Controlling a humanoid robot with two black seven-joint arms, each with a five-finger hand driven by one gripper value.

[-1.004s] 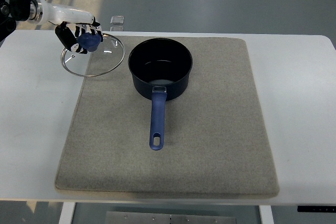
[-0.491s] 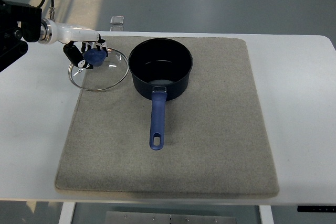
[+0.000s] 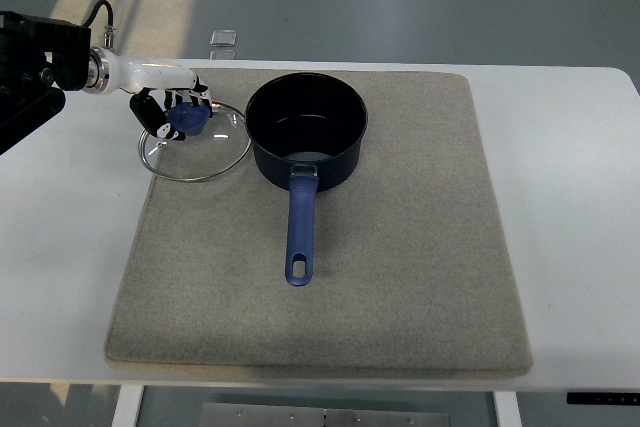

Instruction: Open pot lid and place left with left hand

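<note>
1. Top view, status of removal: the pot (image 3: 305,127) stands uncovered on the grey mat (image 3: 400,247), its dark interior fully exposed. The opening step is judged complete.
2. Lid position: the glass lid (image 3: 196,142) is to the left of the pot, its right edge just beside the pot wall. Most of the lid lies over the mat's far-left corner; its left edge overhangs the white table (image 3: 60,247).
3. Hand state: the left hand (image 3: 172,112) is to the left of the pot, with fingers curled around the blue knob (image 3: 189,120) at the lid's centre. It is gripping the lid.
4. Contact with the surface: whether the lid rests flat or hangs slightly above the mat cannot be determined from this view.
5. Remaining work, as judged: confirm the lid is seated to the left of the pot, release the knob, and withdraw the hand.
6. Pot handle: the blue handle (image 3: 299,232) extends from the pot toward the near edge, well apart from the lid.
7. Right hand: not visible.
</note>
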